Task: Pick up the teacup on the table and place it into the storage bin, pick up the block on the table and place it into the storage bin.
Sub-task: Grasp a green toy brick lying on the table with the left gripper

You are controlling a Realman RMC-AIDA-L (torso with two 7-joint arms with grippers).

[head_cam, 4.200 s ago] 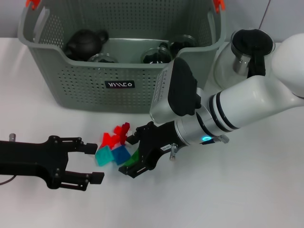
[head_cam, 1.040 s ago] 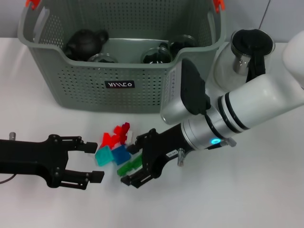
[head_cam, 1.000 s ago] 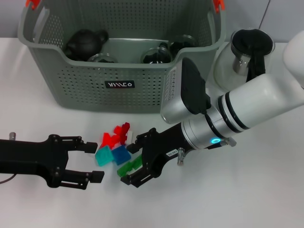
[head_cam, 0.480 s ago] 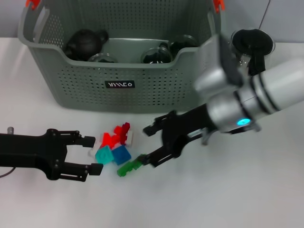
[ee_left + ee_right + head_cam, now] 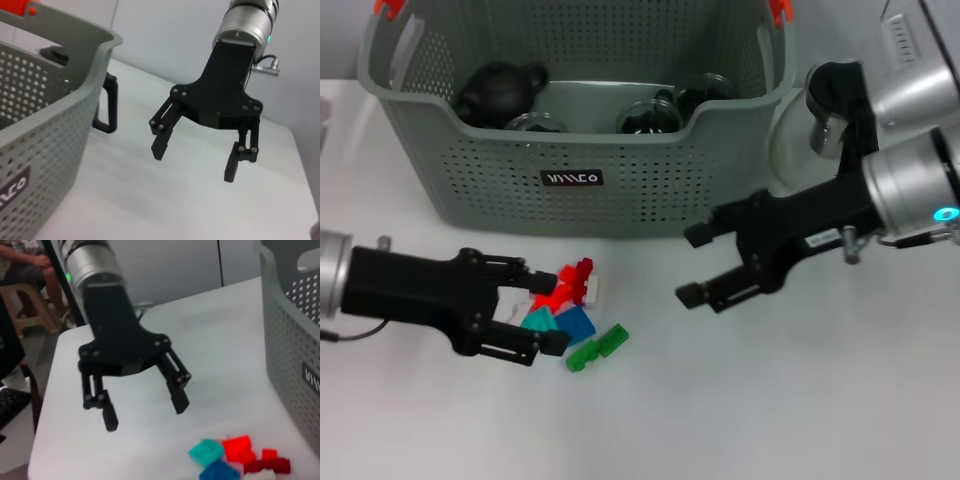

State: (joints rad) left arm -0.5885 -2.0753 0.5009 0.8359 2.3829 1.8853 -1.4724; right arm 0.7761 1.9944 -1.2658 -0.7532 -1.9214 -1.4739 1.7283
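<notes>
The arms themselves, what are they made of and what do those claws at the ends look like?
Both end in matte black two-fingered claws with jointed linkages. The right gripper sits on a silver metal wrist with a small glowing blue-green light, black rings and a stubby metal plug; the casing above is glossy white. The left gripper has a long black forearm ending in a silver cuff, with a thin cable trailing off.

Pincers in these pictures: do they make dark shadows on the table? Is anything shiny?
Head view: only soft, pale shadows lie on the white table under the left pincer and the right pincer; the light looks even. The glass jug beside the storage bin glints a little. Left wrist view: the right pincer's metal wrist shines.
</notes>
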